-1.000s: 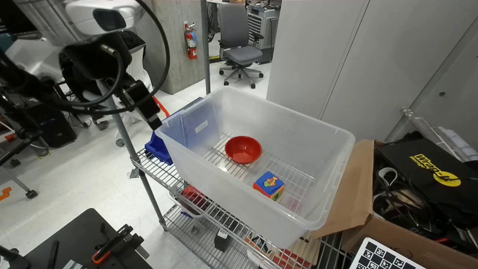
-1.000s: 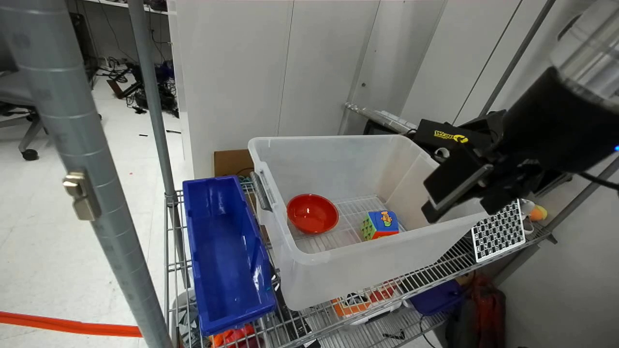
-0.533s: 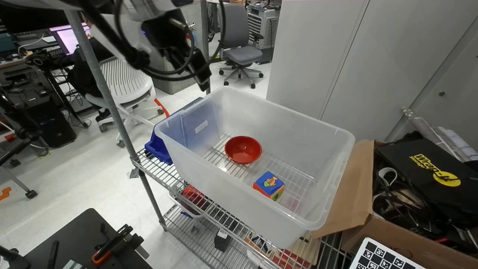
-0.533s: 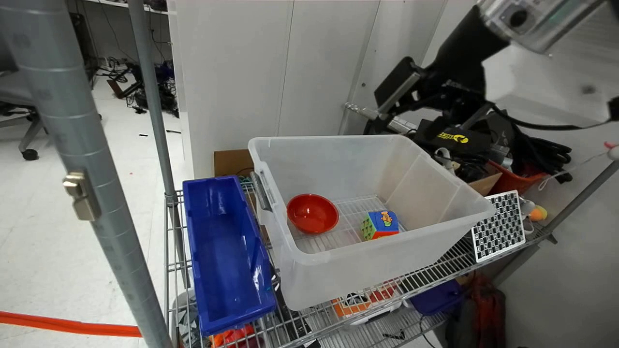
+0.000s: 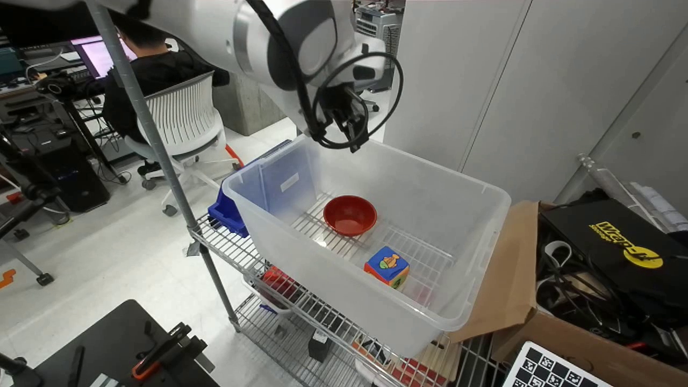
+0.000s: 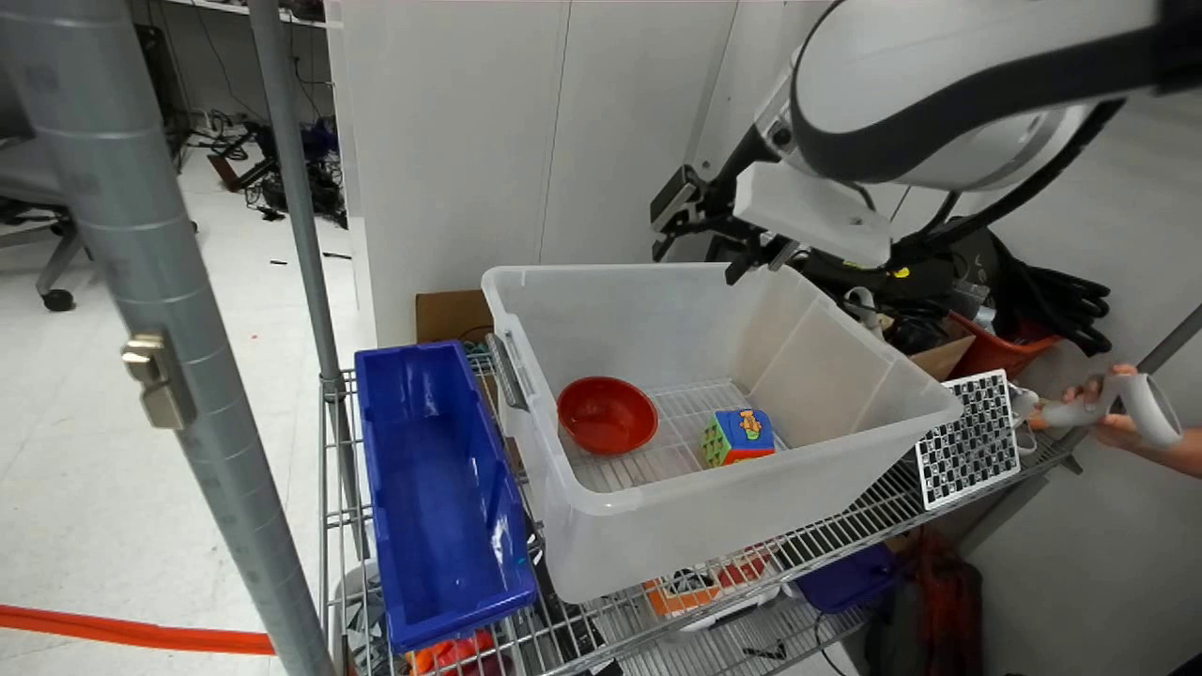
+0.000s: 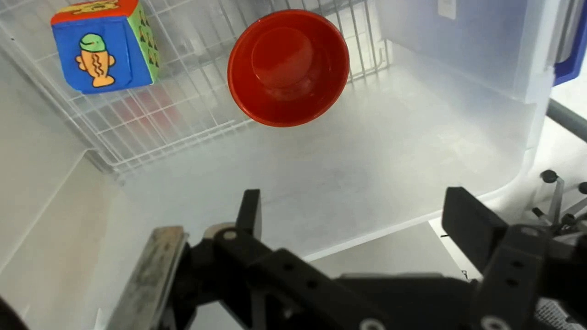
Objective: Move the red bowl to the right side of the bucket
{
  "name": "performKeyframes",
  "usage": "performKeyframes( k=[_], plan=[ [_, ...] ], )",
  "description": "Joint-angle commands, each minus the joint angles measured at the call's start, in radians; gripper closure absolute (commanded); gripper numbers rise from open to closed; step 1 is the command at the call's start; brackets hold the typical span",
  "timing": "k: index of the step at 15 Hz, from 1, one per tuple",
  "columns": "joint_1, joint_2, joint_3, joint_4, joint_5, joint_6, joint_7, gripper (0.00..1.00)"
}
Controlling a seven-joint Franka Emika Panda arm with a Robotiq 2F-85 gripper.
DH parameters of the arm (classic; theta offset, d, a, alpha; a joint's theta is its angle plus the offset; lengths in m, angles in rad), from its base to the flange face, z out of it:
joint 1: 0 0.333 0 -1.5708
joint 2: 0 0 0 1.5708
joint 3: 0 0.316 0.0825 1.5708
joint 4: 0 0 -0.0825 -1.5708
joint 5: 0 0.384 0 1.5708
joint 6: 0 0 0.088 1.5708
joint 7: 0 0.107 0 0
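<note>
The glossy red bowl (image 5: 350, 215) (image 6: 607, 416) sits upright on the floor of the translucent white bucket (image 5: 333, 274) (image 6: 732, 530), in both exterior views. It lies near the bucket end beside the blue bin. In the wrist view the bowl (image 7: 288, 68) is at the top middle, with the bucket wall (image 7: 330, 169) below it. My gripper (image 6: 699, 266) is open and empty, above the bucket's far rim in an exterior view, well apart from the bowl. Its two fingers stand wide apart in the wrist view (image 7: 353, 201). In an exterior view cables partly cover the gripper (image 5: 353, 142).
A blue toy cube (image 5: 387, 267) (image 6: 738, 437) (image 7: 98, 55) lies in the bucket near the bowl. A blue bin (image 6: 441, 498) stands beside the bucket on the wire shelf. A cardboard box (image 5: 505, 279) with gear stands at the other end. A metal post (image 6: 160, 282) rises nearby.
My arm has swung across towards the bucket's far side, and the gripper is now above the far rim. The bowl, cube and bucket have not moved. A hand holding a controller has appeared.
</note>
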Motion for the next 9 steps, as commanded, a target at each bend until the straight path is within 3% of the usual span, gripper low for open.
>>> performKeyframes(
  k=[1,5,9],
  plan=[
    [0.028,0.239,-0.043,0.249,0.079,-0.028,-0.003,0.00],
    [0.046,0.456,-0.067,0.443,0.102,-0.056,0.001,0.00],
    [0.065,0.592,-0.073,0.569,0.091,-0.094,-0.018,0.00]
  ],
)
